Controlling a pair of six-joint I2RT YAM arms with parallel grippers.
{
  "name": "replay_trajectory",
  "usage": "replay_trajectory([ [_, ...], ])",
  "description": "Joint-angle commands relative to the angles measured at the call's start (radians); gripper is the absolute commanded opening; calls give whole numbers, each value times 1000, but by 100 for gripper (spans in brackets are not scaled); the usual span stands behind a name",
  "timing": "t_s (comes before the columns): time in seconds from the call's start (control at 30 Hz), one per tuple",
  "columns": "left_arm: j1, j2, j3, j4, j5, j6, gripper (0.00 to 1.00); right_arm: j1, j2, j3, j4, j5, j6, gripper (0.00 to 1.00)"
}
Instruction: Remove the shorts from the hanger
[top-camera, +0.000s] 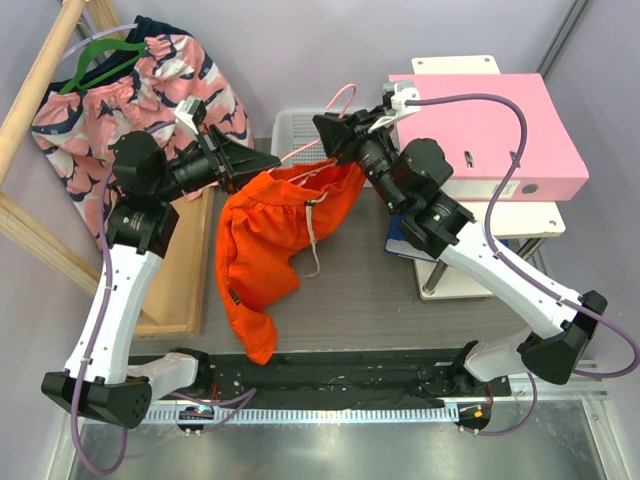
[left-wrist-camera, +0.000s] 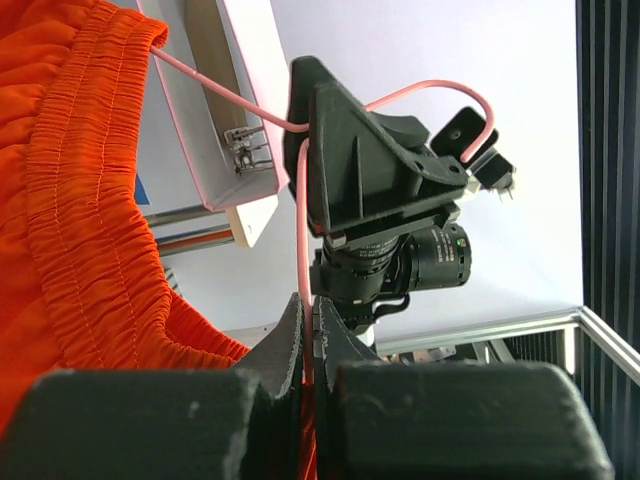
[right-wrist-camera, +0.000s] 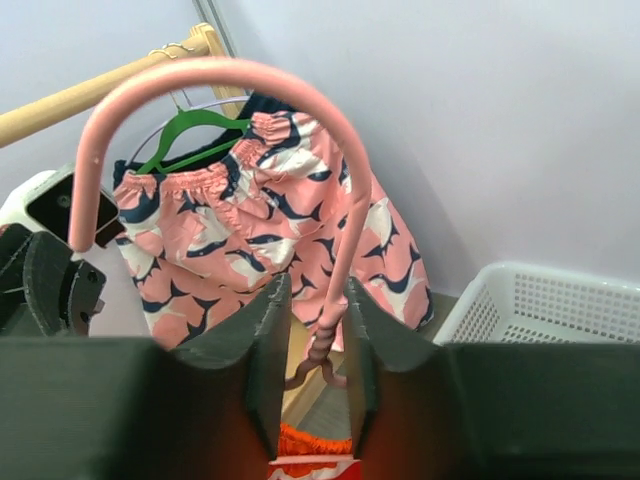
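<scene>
Shorts (top-camera: 275, 250) were hanging on the hanger (right-wrist-camera: 220, 68), mid-table. The waistband was bunched up high between your two grippers. The rest hung down above the table (top-camera: 400, 300), with one leg end trailing toward the near edge. A white drawstring (top-camera: 312, 235) dangled down the front. In the left wrist view one hanger wire ran into the waistband at top left. Your left gripper (left-wrist-camera: 308, 335) came in from the left, jaws pinched almost together with the pink wire running down between them. Your right gripper (right-wrist-camera: 318, 345) came in from the right, jaws narrowed onto the twisted neck just below the hook, which arched up clear of the fingers. The gap looked only as wide as the twist. Hanger was off the table, carried by both grippers. A white mesh basket (top-camera: 290, 125) sat just beyond the shorts on the far side. A pink binder (top-camera: 500, 135) lay at far right. At far left a patterned pink garment (top-camera: 140, 80) hung on a green hanger (top-camera: 100, 55) from a wooden rail (top-camera: 40, 75).
</scene>
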Motion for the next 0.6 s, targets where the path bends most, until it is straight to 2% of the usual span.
replay_trajectory([
  [0.0, 3, -21, 5, 92, 44, -19, 0, -15, -1, 15, 83, -38, -32, 19],
  [0.03, 3, -27, 8, 77, 40, -11, 0, -15, 5, 25, 75, -27, -29, 8],
  [0.07, 4, -29, 11, 56, 21, 4, 0, -17, 5, 28, 69, -18, -24, 1],
  [0.13, 15, -35, 54, -61, -5, 95, 3, -15, 10, 38, 55, -24, -29, 1],
  [0.17, 19, -41, 83, -122, -50, 148, 17, -15, 11, 39, 52, -27, -30, 1],
  [0.2, 21, -41, 178, -309, -107, 323, 25, -15, 13, 42, 43, -31, -30, 1],
  [0.27, 22, -46, 287, -517, -225, 485, 41, -15, 22, 61, 25, -33, -30, 1],
  [0.3, 21, -50, 364, -650, -346, 558, 45, -15, 27, 79, 2, -39, -32, 1],
  [0.33, 21, -57, 390, -700, -394, 648, 50, -15, 31, 88, -11, -41, -30, 1],
  [0.37, 21, -79, 404, -733, -440, 684, 60, -15, 36, 97, -23, -41, -32, 1],
  [0.43, 21, -106, 380, -758, -471, 730, 65, -15, 54, 132, -63, -41, -27, 1],
  [0.53, 22, -150, 299, -748, -427, 730, 65, -17, 97, 209, -139, -29, -20, 1],
  [0.57, 21, -156, 280, -755, -424, 730, 61, -15, 108, 229, -161, -27, -21, 1],
])
